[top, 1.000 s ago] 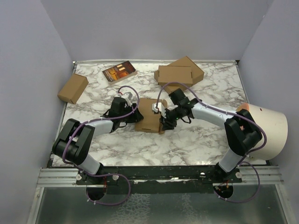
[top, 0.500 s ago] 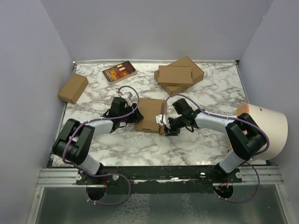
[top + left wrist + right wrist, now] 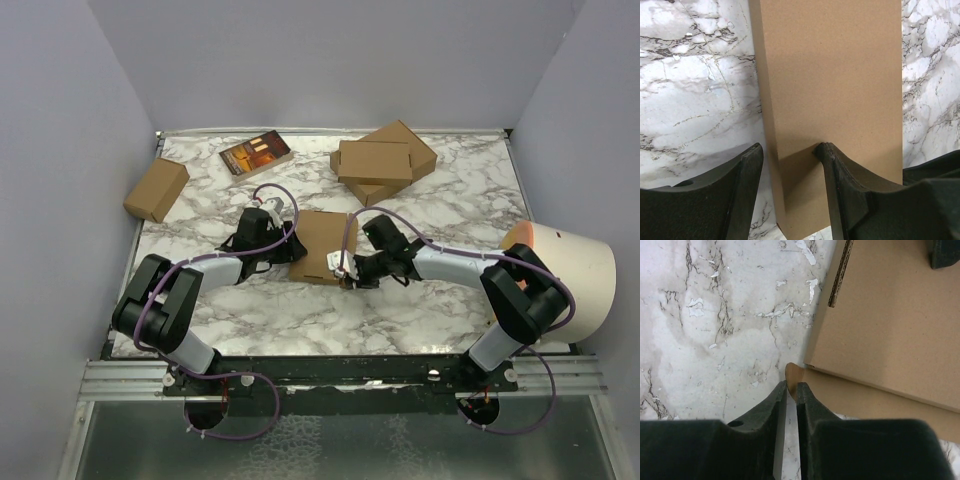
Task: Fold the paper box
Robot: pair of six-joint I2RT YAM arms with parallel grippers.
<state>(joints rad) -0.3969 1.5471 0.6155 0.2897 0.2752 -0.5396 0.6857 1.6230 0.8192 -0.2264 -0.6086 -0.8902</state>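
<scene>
The paper box (image 3: 322,245) lies flat at the table's middle as a thin brown rectangle. My left gripper (image 3: 291,250) is open at its left edge. In the left wrist view (image 3: 790,152) one finger (image 3: 840,170) rests on the box's top (image 3: 835,75) and the other stands over the marble beside it. My right gripper (image 3: 345,271) is at the box's near right corner. In the right wrist view (image 3: 792,387) its fingers are almost together, with a small rounded flap tab (image 3: 793,372) of the box (image 3: 890,315) between the tips.
A stacked pair of folded brown boxes (image 3: 385,160) sits at the back right. A small brown carton (image 3: 157,189) sits at the far left, and a dark booklet (image 3: 256,154) at the back. A large white cylinder (image 3: 570,275) stands at the right edge. Grey walls surround the table.
My right gripper came down a little, closed further, and now sits at the box's near right corner with the tab at its tips. The left arm has not moved.
</scene>
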